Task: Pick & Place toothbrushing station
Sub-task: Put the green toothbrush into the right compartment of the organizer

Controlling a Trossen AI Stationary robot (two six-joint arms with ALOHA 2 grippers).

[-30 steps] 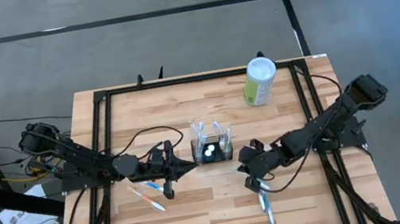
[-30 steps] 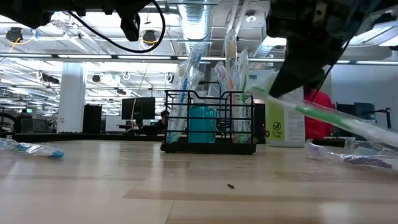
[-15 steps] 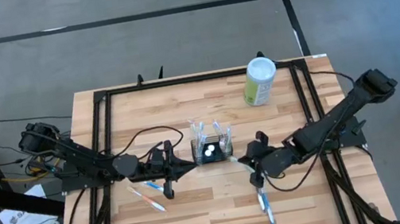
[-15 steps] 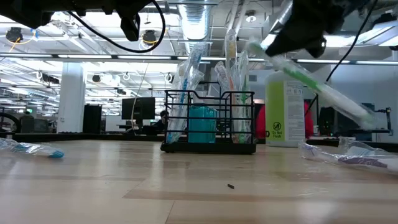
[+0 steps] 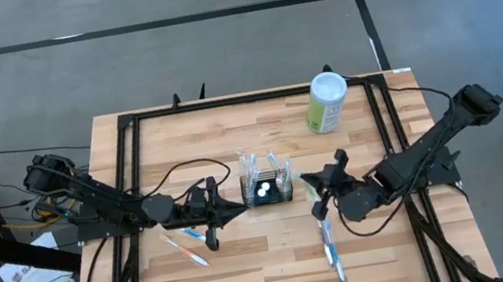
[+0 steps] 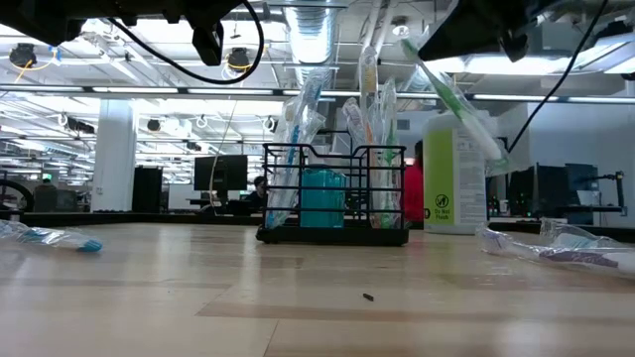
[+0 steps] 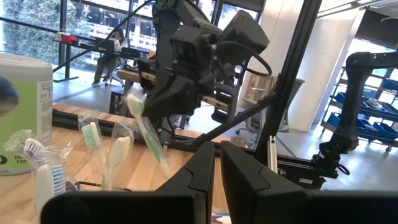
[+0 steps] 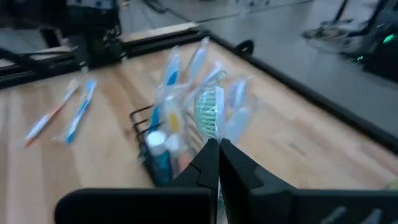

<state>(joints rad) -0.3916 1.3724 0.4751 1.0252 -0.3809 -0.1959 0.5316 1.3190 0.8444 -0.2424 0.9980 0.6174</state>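
The black wire-mesh caddy (image 5: 268, 188) stands on its base at the table's middle, with several wrapped toothbrushes upright in it and a teal tube; it also shows in the low view (image 6: 334, 195). My right gripper (image 5: 323, 188) is just right of the caddy, above the table, shut on a green toothbrush in a clear wrapper (image 6: 451, 99). My left gripper (image 5: 240, 207) is shut and empty just left of the caddy. My right gripper pinches the wrapped green toothbrush between its two fingers (image 8: 205, 163); the fingers hide the exact place. The green-and-white end (image 8: 208, 112) sticks out past the fingertips. The toothbrush is lifted clear and slants down from the gripper (image 7: 148, 134), beside the caddy's right end.
A pale-green canister with a white lid (image 5: 328, 101) stands at the far right. Wrapped toothbrushes lie on the table at the near left (image 5: 185, 245) and near right (image 5: 332, 255). A black frame rail runs round the table's edge (image 5: 225, 104).
My right gripper has risen with the green toothbrush and gone toward the caddy and the far edge, turning as it went. The toothbrush, a low shallow slant near the table a second ago, now hangs higher and steeper, clear of the table.
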